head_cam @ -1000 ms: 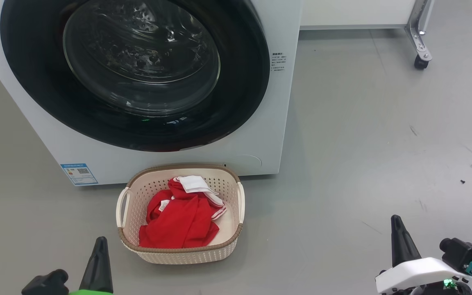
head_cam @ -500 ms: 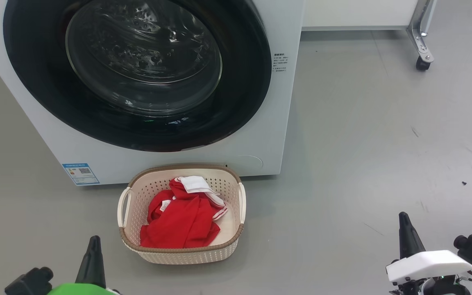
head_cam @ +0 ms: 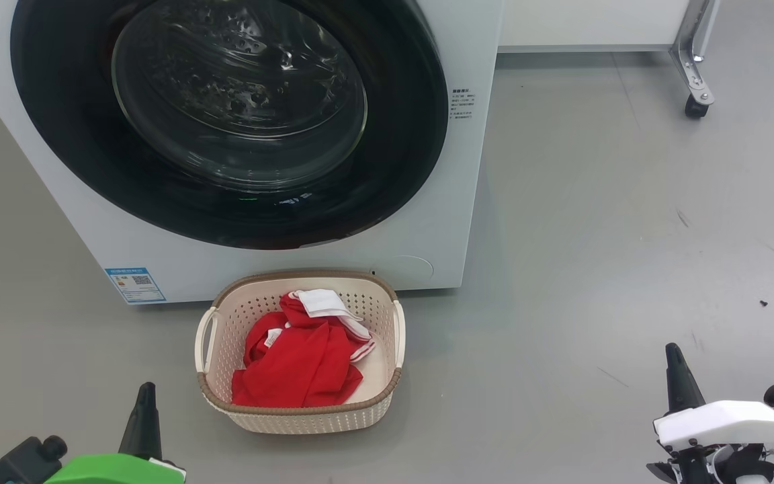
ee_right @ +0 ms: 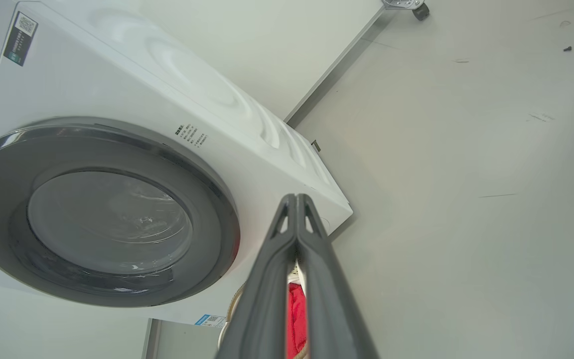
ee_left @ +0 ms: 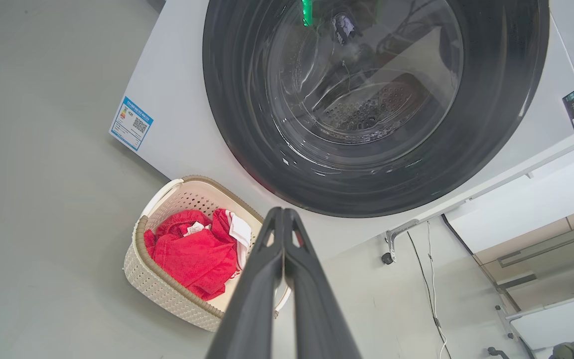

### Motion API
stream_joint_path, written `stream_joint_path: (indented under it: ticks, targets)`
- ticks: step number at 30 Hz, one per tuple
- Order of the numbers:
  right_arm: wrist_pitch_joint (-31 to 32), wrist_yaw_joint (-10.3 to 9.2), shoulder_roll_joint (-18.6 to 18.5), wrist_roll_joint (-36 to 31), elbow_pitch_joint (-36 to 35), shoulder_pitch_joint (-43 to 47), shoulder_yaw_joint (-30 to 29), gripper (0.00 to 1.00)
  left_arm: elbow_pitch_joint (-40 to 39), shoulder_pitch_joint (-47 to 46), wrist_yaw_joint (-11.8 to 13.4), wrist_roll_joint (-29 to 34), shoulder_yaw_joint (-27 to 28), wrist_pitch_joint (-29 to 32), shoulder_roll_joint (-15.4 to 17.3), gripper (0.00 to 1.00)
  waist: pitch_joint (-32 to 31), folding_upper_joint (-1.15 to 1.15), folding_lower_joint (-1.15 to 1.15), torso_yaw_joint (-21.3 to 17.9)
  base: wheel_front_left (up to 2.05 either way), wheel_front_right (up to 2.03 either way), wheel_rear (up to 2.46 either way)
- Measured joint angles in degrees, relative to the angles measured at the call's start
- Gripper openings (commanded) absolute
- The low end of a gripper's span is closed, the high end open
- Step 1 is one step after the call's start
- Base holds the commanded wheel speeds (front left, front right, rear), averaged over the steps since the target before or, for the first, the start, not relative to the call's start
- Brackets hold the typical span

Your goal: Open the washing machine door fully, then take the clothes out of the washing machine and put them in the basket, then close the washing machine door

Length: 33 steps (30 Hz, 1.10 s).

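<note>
The washing machine (head_cam: 441,222) stands at the top of the head view, its round black-rimmed door (head_cam: 232,121) lying flat against the white front. On the floor just before it sits the cream basket (head_cam: 387,316) with the red clothes (head_cam: 296,359) crumpled inside, white trim showing. My left gripper (head_cam: 145,396) is low at the left, shut, with its fingertips pressed together (ee_left: 283,214). My right gripper (head_cam: 673,356) is low at the right, also shut with nothing in it (ee_right: 297,200). Both grippers are well clear of the basket and the door (ee_left: 376,99).
Grey floor surrounds the machine. A white cabinet on a metal leg with a caster (head_cam: 696,107) stands at the back right. A blue sticker (head_cam: 134,285) is on the machine's lower left front. Cables (ee_left: 429,279) run along the floor beside the machine.
Both grippers have moved slightly apart in the head view, the left one shifting left and the right one shifting right. The camera has shifted slightly; basket, clothes and door are unmoved.
</note>
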Motion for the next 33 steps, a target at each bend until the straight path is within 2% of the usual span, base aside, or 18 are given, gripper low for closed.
stream_joint_path:
  ticks: [33]
  targets:
    - [5.7, 0.91, -0.4, 25.0, 1.5, -3.6, -4.3, 0.0, 3.2, -4.6, -2.8, -26.1, 3.4, 5.7, 1.0, 0.0, -0.4, 0.0, 0.0, 0.7, 0.0, 0.0, 0.0]
